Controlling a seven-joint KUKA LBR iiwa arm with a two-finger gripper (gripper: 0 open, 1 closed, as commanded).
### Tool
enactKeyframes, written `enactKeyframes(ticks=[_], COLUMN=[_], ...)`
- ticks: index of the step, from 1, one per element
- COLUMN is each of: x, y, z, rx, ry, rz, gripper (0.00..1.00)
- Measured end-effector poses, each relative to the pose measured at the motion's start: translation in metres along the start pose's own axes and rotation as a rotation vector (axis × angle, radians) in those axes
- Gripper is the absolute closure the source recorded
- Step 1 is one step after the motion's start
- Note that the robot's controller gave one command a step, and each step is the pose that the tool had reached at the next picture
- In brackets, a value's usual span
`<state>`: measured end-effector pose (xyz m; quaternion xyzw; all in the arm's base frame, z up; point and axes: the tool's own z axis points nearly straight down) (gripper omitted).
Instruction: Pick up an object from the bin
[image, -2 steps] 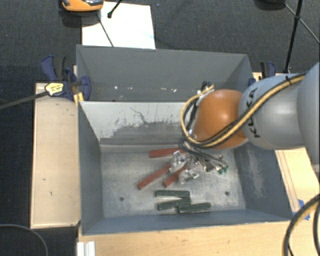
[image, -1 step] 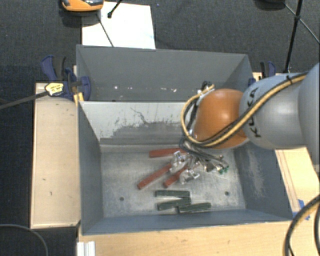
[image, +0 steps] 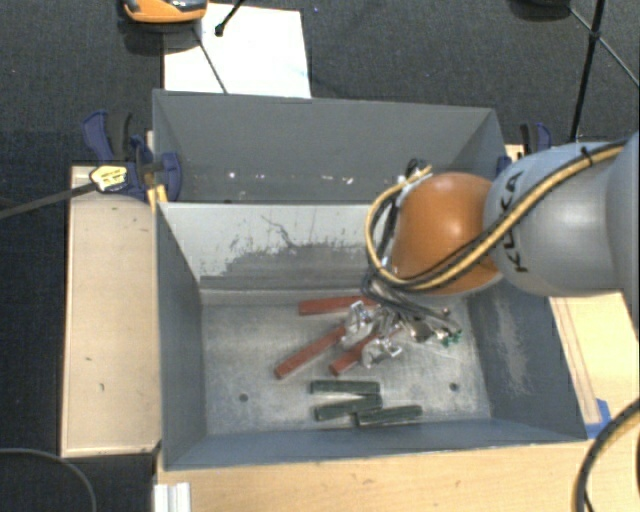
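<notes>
My gripper (image: 373, 338) is low over the red-brown bars (image: 306, 357), mid-bin. Dark green bars (image: 345, 388) lie nearby. Open or closed: cannot tell.

Red-brown bars (image: 310, 355) lie flat and splayed at mid-floor of the bin (image: 250, 330); dark green bars (image: 345, 387) lie flat beside them.

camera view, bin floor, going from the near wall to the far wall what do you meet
dark green bars → long red-brown stick lying aslant → red-brown stick nearest the far wall; the claw overlaps the sticks, so it is left out
</notes>
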<state>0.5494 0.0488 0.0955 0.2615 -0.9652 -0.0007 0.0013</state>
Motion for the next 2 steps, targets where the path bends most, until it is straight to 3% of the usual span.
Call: enactKeyframes(ticks=[2], x=[-0.002], y=[-0.001], z=[-0.028], rx=[0.004], ry=[-0.007], rz=[0.002], gripper=[1.00])
